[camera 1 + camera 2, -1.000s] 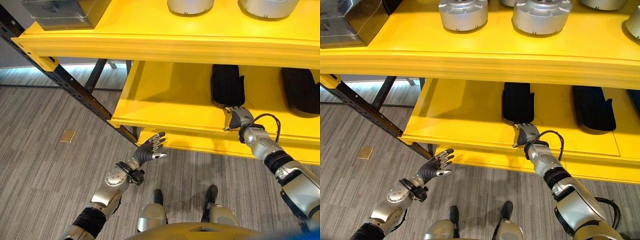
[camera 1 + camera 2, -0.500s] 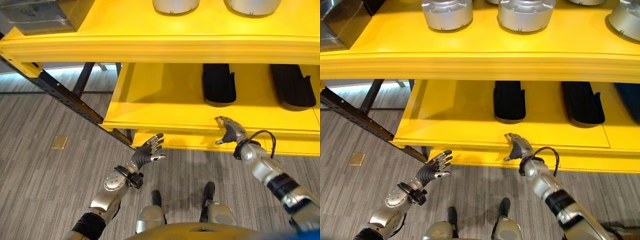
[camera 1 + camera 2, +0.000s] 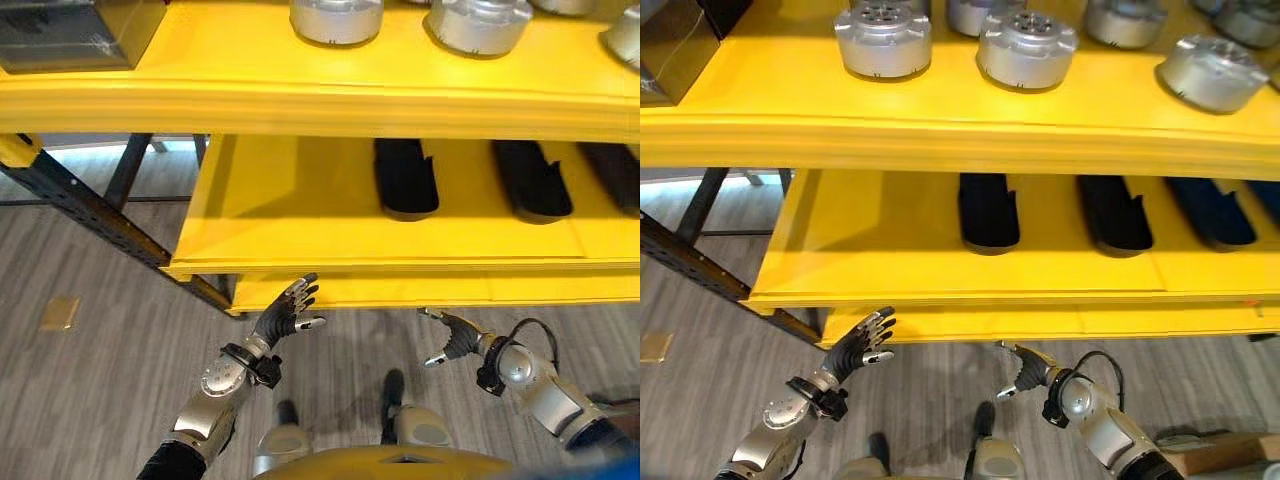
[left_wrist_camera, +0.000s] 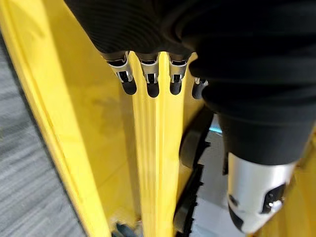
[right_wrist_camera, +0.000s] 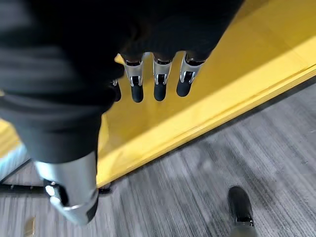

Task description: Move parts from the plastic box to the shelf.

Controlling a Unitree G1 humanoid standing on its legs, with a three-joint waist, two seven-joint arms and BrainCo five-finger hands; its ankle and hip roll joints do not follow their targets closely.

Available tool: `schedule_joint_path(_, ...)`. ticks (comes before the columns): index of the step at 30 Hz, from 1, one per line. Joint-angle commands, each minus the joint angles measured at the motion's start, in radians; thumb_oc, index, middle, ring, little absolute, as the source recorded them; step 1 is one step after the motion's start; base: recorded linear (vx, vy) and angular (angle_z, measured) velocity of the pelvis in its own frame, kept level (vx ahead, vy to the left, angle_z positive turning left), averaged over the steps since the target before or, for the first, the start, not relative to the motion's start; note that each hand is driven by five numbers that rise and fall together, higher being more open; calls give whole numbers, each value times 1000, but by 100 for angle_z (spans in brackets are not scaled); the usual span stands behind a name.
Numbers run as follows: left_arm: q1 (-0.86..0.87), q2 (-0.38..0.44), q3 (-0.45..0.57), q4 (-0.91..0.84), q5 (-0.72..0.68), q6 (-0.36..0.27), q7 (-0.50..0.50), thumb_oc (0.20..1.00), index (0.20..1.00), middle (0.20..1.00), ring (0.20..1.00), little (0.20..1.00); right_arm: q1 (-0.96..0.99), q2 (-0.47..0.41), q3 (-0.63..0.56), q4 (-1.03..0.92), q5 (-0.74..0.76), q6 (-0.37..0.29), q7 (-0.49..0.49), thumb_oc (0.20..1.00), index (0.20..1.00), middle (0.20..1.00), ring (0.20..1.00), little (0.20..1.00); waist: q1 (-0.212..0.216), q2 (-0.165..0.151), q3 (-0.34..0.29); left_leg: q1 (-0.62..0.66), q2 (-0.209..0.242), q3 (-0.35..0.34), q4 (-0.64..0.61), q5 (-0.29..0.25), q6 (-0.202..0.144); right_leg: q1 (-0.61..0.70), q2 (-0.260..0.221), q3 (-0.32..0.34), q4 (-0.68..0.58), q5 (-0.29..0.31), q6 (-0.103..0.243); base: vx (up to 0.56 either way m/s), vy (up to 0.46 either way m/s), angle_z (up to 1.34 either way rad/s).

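**Between placements: both hands empty below the shelf**

Now both hands hang free in front of the yellow shelf [image 3: 300, 205], below its lower deck and above the grey floor [image 3: 90, 380]. Over on the left, the left hand [image 3: 288, 312] has its fingers spread and straight, with nothing in them; its wrist view shows the dark fingertips pointing at the yellow shelf edge. On the right, the right hand [image 3: 452, 337] is likewise slack and empty, fingers loosely extended, just below the front lip of the lower deck.

As for the task's things, four dark parts [image 3: 988, 211] lie side by side on the lower deck, toward the far side and well apart from either hand. Round silver parts [image 3: 883, 40] stand on the upper deck. A clear plastic box [image 3: 60, 30] sits at the far left of the upper deck; I cannot tell what is inside it.

Judging by the empty hands, a placement looks finished and the step in hand is the return for another part. Next, a hand needs to reach the box, curl its fingers round one part, and carry it to a bare stretch of deck, such as the lower deck's left half.
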Motion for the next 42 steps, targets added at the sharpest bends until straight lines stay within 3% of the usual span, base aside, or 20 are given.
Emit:
schedule_joint_path(1,-23,7,-3,-9,46,-77,-42,1000,1000,1000,1000,1000,0,96,-95,50,497,-72,-259,1000,1000,1000,1000,1000,-17,-18,-16,1,-31,58,8,42,44,42,-47,46,29,32,113,-87,515,-1)
schedule_joint_path(4,-31,-2,-7,11,66,-93,-38,1000,1000,1000,1000,1000,32,178,-140,109,586,-71,-331,1000,1000,1000,1000,1000,-35,-25,-3,7,-32,90,8,35,43,10,-60,39,21,71,137,-123,269,-19)
schedule_joint_path(6,-42,-8,-10,31,98,-105,-33,1000,1000,1000,1000,1000,55,233,-176,170,568,-74,-372,1000,1000,1000,1000,1000,-50,-28,8,10,-31,118,8,31,42,-23,-78,38,16,107,158,-157,140,-60)
schedule_joint_path(9,-32,-8,-10,52,105,-147,0,1000,1000,1000,1000,1000,79,286,-220,249,554,-77,-368,1000,1000,1000,1000,1000,-60,-13,19,39,-19,194,8,15,33,-48,-112,-32,77,126,176,-152,125,-46)
schedule_joint_path(11,-23,4,-1,47,73,-153,14,1000,1000,1000,1000,1000,77,298,-247,278,548,-84,-386,1000,1000,1000,1000,1000,-58,-3,12,37,-25,232,11,16,49,-49,-130,-53,151,110,166,-184,77,-94)
schedule_joint_path(12,-34,12,1,53,47,-145,23,1000,1000,1000,1000,1000,67,299,-270,300,547,-88,-381,1000,1000,1000,1000,1000,-58,9,6,23,-31,239,18,15,76,-43,-137,-35,255,75,144,-147,43,-60)
schedule_joint_path(16,-58,3,-10,77,30,-142,42,1000,1000,1000,1000,1000,28,309,-273,332,590,-95,-396,1000,1000,1000,1000,1000,-37,31,2,-18,-17,264,62,-4,103,-23,-155,-53,408,-10,91,-153,-31,-52)
schedule_joint_path(18,-61,-4,-9,77,26,-137,41,1000,1000,1000,1000,1000,6,307,-269,342,594,-94,-400,1000,1000,1000,1000,1000,-24,33,-2,-30,-9,281,71,-2,103,5,-147,-72,406,-51,78,-155,-152,-71)
schedule_joint_path(20,-68,-12,-10,67,13,-130,65,1000,1000,1000,1000,1000,-32,300,-250,345,582,-85,-399,1000,1000,1000,1000,1000,-11,32,-6,-50,21,329,88,17,82,42,-125,-124,338,-106,57,-124,-241,-98)
schedule_joint_path(21,-64,-21,-3,64,16,-126,76,1000,1000,1000,1000,1000,-49,293,-236,341,571,-80,-407,1000,1000,1000,1000,1000,0,23,-7,-72,56,377,113,38,59,84,-104,-173,267,-126,49,-63,-333,-51)
schedule_joint_path(24,-50,-36,9,63,27,-123,76,1000,1000,1000,1000,1000,-52,276,-227,318,562,-58,-427,1000,1000,1000,1000,1000,10,10,-13,-94,88,413,135,64,33,135,-74,-205,160,-114,54,-48,-322,-85)
schedule_joint_path(28,-34,-43,19,42,9,-121,41,1000,1000,1000,1000,1000,-27,244,-242,282,571,-44,-481,1000,1000,1000,1000,1000,-19,7,-18,-95,99,425,127,87,14,134,-42,-189,100,-97,46,-44,-246,-66)
schedule_joint_path(30,-28,-46,18,41,6,-121,2,1000,1000,1000,1000,1000,-4,236,-285,302,577,-70,-548,1000,1000,1000,1000,1000,-55,9,-16,-77,97,427,112,91,7,114,-25,-173,92,-87,33,-58,-421,-69)
schedule_joint_path(32,-28,-47,16,39,7,-118,-7,1000,1000,1000,1000,1000,1,233,-298,309,571,-77,-571,1000,1000,1000,1000,1000,-65,9,-15,-72,101,430,110,92,5,108,-20,-169,93,-88,26,-18,-282,-21)
schedule_joint_path(37,-50,-54,-10,7,-13,-98,30,1000,1000,1000,1000,1000,33,200,-370,321,515,-123,-660,1000,1000,1000,1000,1000,-124,15,-20,-58,145,443,111,134,-32,92,36,-139,86,-109,-17,11,-354,-15)
schedule_joint_path(39,-73,-60,-25,12,-7,-102,48,1000,1000,1000,1000,1000,27,176,-390,331,513,-142,-677,1000,1000,1000,1000,1000,-140,20,-28,-57,164,412,123,168,-61,84,67,-105,78,-118,-37,37,-332,-67)
schedule_joint_path(42,-80,-68,-33,13,-7,-109,67,1000,1000,1000,1000,1000,26,164,-397,329,497,-156,-660,1000,1000,1000,1000,1000,-142,24,-35,-59,167,349,126,178,-74,71,80,-65,78,-119,-43,72,-213,-113)
